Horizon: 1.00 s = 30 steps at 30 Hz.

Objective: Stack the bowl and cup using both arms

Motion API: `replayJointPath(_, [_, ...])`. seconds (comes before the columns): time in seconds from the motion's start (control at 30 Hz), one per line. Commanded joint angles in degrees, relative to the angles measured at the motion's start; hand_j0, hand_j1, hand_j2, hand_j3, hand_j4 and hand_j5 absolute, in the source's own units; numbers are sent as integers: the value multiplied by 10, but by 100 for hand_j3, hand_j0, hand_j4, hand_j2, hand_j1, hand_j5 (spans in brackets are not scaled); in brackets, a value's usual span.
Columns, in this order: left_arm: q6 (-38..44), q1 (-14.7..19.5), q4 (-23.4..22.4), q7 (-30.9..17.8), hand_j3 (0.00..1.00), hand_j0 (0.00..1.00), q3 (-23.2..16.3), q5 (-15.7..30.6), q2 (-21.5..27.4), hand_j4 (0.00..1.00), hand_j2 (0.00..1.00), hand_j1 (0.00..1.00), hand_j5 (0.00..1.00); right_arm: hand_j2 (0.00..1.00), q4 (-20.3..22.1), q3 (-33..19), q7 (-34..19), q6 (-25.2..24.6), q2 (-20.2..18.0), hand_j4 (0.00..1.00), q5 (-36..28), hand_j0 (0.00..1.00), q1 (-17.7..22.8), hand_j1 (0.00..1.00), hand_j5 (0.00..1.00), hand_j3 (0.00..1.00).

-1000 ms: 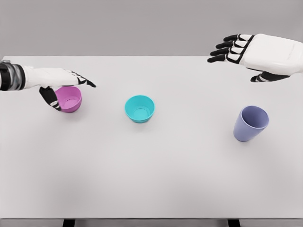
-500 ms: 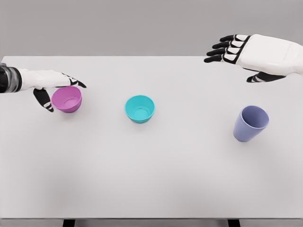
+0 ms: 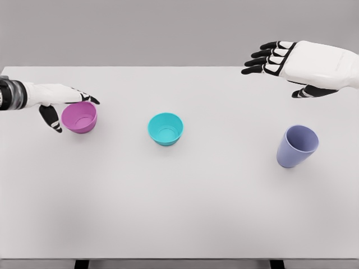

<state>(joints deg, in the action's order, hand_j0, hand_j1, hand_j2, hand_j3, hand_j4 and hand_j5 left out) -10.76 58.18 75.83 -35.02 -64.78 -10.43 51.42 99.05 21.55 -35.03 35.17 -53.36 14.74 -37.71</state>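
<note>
A pink bowl (image 3: 79, 117) stands on the white table (image 3: 179, 202) at the left. My left hand (image 3: 64, 106) is right beside it, fingers stretched over its far rim and thumb down at its left side, open and not closed around it. A teal bowl (image 3: 166, 128) sits in the middle. To the right, a lavender cup (image 3: 297, 146) stands upright. High above the table's far right my right hand (image 3: 280, 64) hovers, fingers spread, holding nothing, well behind the cup.
The table's far edge runs just behind both hands. Two dark table legs show under the front edge.
The left hand drew back to the left from over the pink bowl during the first half second, then stayed. The right hand shifted slightly left. Bowls and cup have not moved.
</note>
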Motion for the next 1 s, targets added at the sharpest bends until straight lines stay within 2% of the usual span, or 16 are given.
replayJointPath(0.0, [0,0,-5,0,100,100,1,1,-4,100,100,100,100,100,0,0,0,-2,0,100,-3,100,0,100,100,100])
replayJointPath(0.2, [-1,0,-19,0,100,100,2,-13,-21,100,100,100,100,100,0,0,0,-2,0,100,-2,100,0,100,100,100])
replayJointPath(0.97, [-1,-4,-30,0,100,100,1,-20,-33,100,100,100,100,100,0,-1,0,-2,-1,100,-2,100,0,100,100,100])
